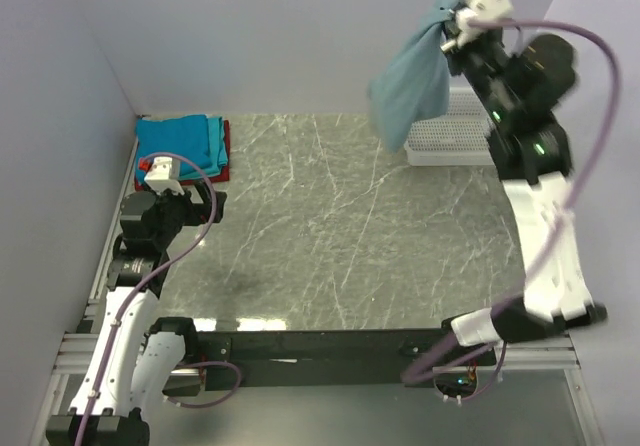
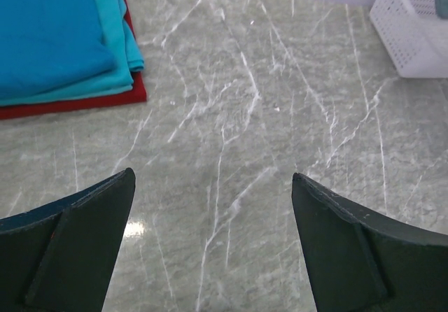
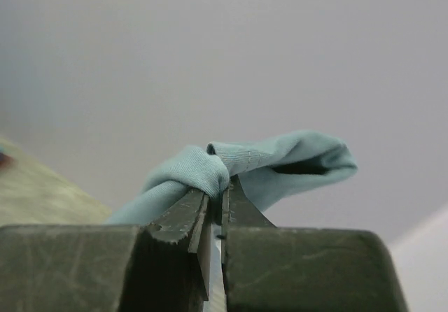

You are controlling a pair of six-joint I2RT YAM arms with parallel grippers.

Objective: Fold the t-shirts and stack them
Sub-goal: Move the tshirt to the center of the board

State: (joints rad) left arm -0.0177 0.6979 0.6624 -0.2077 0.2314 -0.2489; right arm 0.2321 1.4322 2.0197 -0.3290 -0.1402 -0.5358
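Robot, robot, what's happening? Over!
Right gripper shut on grey-blue t-shirt, hanging high by white basket. Left gripper open, empty, near folded stack. Nothing blocking.

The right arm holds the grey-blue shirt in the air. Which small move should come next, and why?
Probably carry the grey-blue shirt leftward over the marble table and lower it: the right gripper pinches it bunched, high near the basket, not yet folded.
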